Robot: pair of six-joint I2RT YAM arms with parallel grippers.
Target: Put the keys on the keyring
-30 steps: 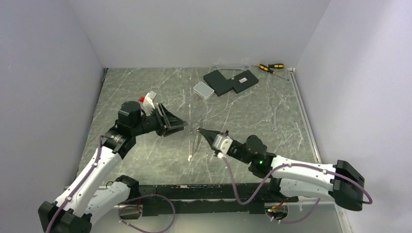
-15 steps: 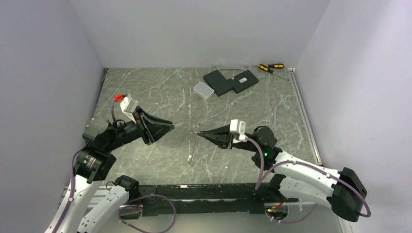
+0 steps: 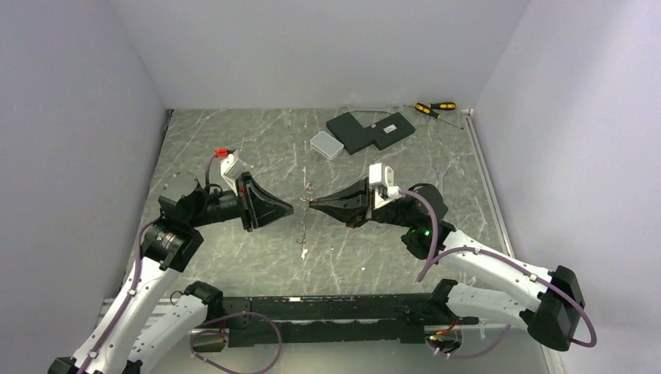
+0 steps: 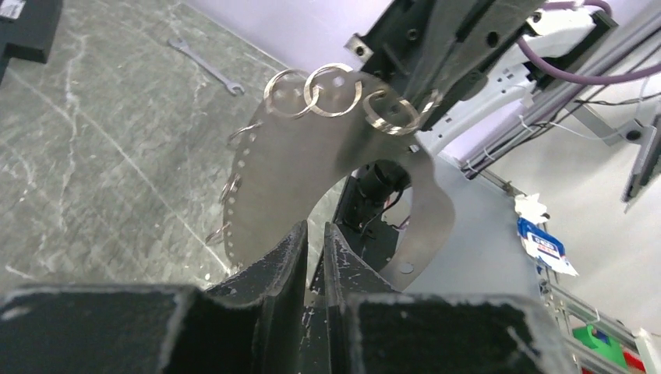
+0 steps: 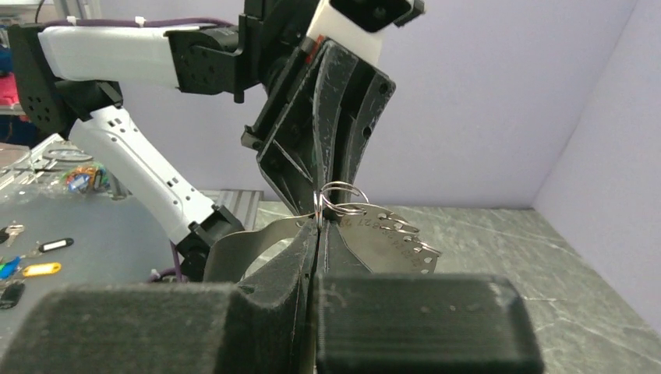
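Two grippers face each other, tips a little apart, over the middle of the table, with the keyring hung in the air between them.

Right gripper: clamped tight on the keyring's top edge, beside a cluster of small rings.

Keyring: seen from the wrists as a curved silvery band with holes along its rim. From above only a thin upright sliver is shown.

Left gripper: fingers drawn to a narrow slit, just short of the band. No metal is pinched in that slit yet.

Keys: none made out for certain, on the band or on the table; possibly too small for the overhead view.

Step judged in hand: a second hold on the keyring, so that it can be steadied or passed across.

To be done well:
- The band's edge should be centred in the slit before the squeeze is finished.
- The right hold should be left firm until the left hold is proven.
- No sideways pull should be made, since thin metal is likely to twist and slip.
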